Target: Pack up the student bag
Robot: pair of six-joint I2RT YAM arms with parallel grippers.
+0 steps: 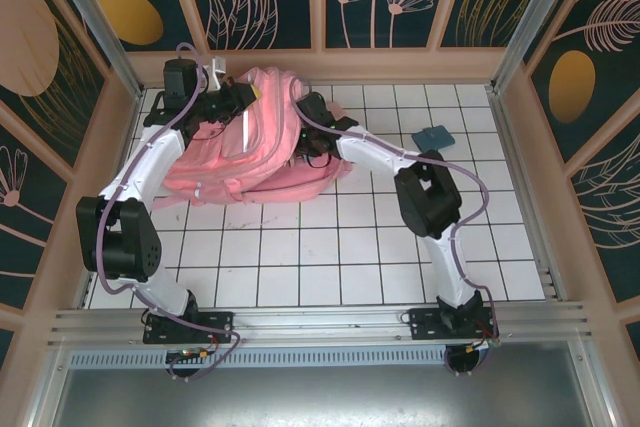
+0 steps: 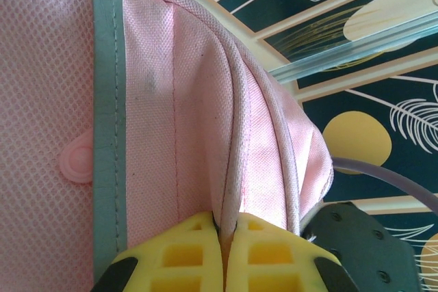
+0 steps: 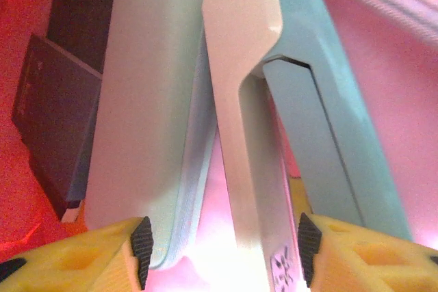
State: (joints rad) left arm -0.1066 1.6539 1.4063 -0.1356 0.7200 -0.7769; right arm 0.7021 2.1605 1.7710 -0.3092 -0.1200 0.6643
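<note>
While the bag (image 1: 235, 162) is lying toward 11 o'clock on the table (image 1: 350, 247), the left gripper (image 2: 222, 254) is clenching a fold of its pink fabric, its yellow fingers (image 2: 181, 258) pressing together on a piped seam. The right gripper (image 3: 222, 251) is reaching into the bag from its 3 o'clock side, jaws standing well apart, grasping nothing. Between its pads a stapler (image 3: 256, 141), white and pale blue, and a pale green case (image 3: 147, 100) are lying side by side; whether either pad is touching them cannot be told. A dark book (image 3: 48, 100) is lying at 9 o'clock of the case. A small blue item (image 1: 435, 136) is sitting on the table at 3 o'clock of the bag, well apart.
</note>
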